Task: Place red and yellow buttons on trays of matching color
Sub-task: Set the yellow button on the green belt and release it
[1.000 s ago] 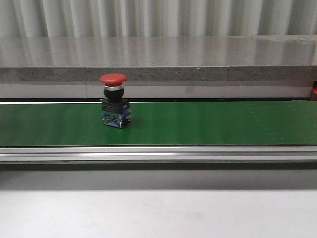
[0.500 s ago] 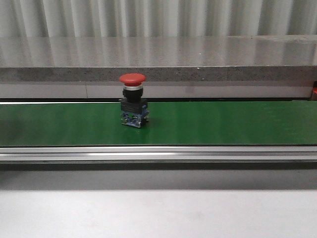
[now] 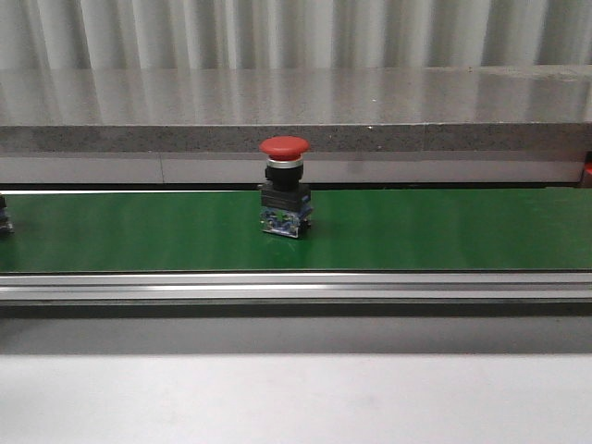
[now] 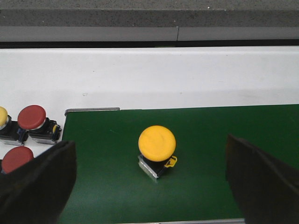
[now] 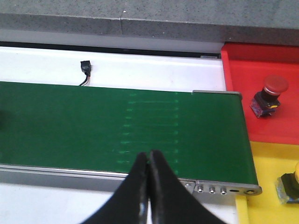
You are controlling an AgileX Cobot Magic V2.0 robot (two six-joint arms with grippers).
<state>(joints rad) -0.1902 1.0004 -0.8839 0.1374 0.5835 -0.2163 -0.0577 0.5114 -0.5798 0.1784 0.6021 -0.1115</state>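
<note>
- Left end effector I hold released, fingers wide; yellow button stands on the green belt between them, untouched.
- Right end effector clenched, empty; red tray off to its side.

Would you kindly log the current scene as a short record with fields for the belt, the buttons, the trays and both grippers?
belt: green conveyor belt, running left to right in the front view
red mushroom-head button: upright on the belt, near mid-belt
yellow mushroom-head button: upright on the belt, between the open fingers
red tray: holds one red button
yellow tray: holds one button at the frame edge
left gripper: open, holding nothing
right gripper: shut, empty, above the belt's near edge
</note>
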